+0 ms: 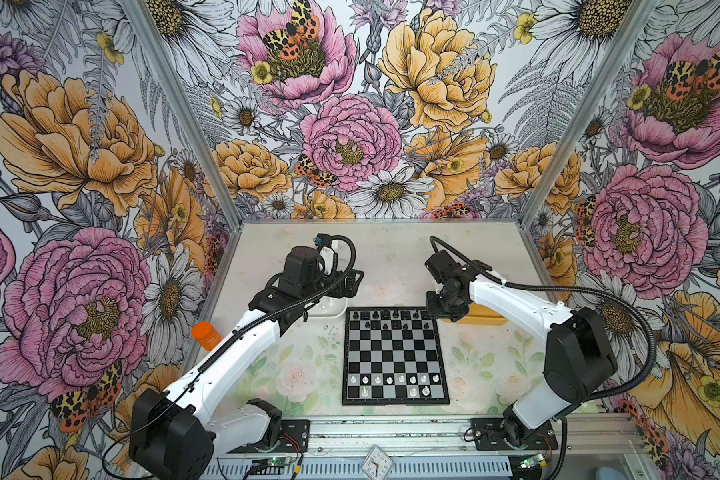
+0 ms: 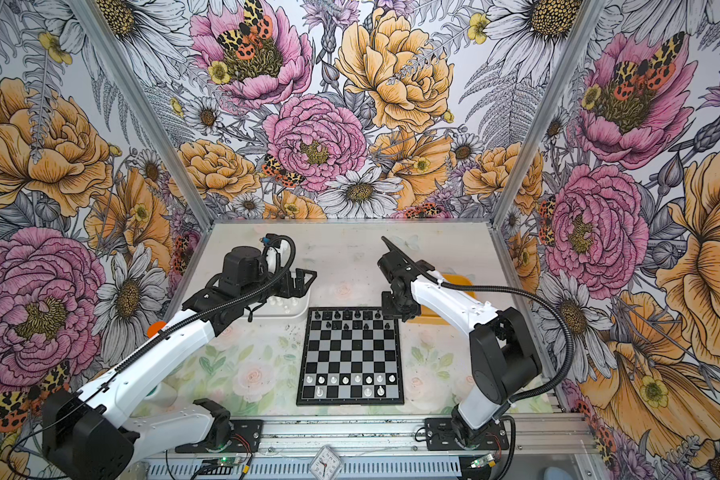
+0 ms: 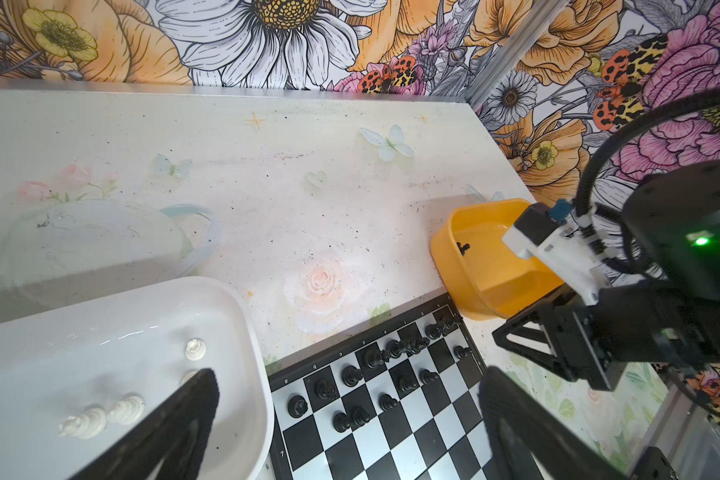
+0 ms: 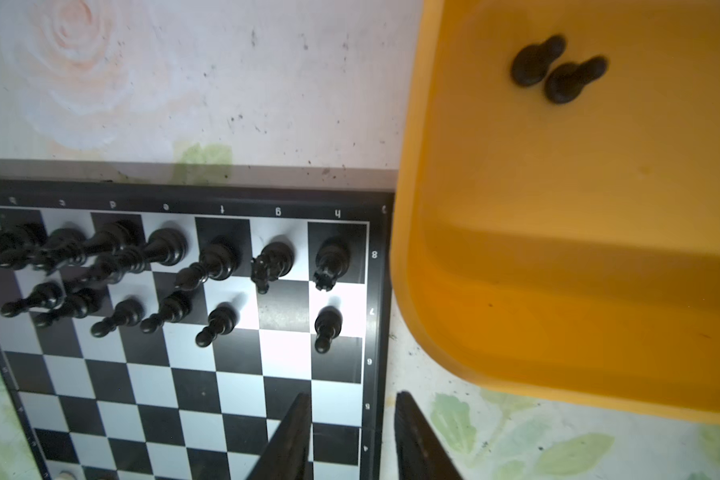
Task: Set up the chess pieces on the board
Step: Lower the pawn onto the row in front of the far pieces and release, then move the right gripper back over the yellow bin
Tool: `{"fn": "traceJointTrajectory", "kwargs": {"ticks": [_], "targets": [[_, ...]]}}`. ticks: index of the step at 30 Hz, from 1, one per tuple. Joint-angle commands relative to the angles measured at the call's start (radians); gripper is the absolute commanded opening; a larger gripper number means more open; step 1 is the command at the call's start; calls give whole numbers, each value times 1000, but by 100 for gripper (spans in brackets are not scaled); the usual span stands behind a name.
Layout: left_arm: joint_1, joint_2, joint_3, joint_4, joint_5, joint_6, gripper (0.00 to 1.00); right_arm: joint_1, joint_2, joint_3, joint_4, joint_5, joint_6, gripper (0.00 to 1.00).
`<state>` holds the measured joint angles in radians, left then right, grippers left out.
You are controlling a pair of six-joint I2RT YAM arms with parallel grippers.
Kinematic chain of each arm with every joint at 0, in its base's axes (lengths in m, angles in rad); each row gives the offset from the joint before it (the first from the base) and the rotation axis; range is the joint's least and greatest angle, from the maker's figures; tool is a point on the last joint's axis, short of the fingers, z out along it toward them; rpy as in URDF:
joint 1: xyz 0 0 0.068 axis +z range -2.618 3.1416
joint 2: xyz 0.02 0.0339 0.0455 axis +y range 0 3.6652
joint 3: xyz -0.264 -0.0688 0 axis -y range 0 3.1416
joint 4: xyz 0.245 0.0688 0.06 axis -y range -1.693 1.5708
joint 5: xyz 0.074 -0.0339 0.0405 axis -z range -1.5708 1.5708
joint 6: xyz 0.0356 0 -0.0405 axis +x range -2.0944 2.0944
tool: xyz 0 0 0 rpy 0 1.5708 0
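Chessmen of the white set number only three on the nearest rank of the chessboard, with what looks a full row of white pawns just beyond. Farther off, six black pawns front a seemingly full black back rank. The right hand, narrowly parted and empty, hovers at the board's edge beside the yellow tray, where two black pawns lie. The left hand, spread wide and empty, hangs over the white tray, which holds several white pieces.
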<state>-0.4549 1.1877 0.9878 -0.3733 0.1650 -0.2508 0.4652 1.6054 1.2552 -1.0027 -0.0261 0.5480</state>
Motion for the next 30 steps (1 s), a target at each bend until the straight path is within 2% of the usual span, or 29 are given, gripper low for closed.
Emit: {"fn": "traceJointTrajectory", "kwargs": {"ticks": [1,6,11,15,21,30], "targets": [[-15,35,54,51,-12,44,99,-60,-32,76,-46,52,-47,36],[-61,193,232,79,-1,113,99,-154,33,134,-45,86,-89,33],[-123,340,380,89,43,106,99,-210,106,159,-25,112,-130,31],[-180,430,451,90,72,101,99,-246,146,150,23,77,-135,31],[-233,511,494,90,96,97,99,-273,203,150,62,57,-149,31],[-233,526,490,69,108,97,99,-305,262,150,117,22,-158,30]]}}
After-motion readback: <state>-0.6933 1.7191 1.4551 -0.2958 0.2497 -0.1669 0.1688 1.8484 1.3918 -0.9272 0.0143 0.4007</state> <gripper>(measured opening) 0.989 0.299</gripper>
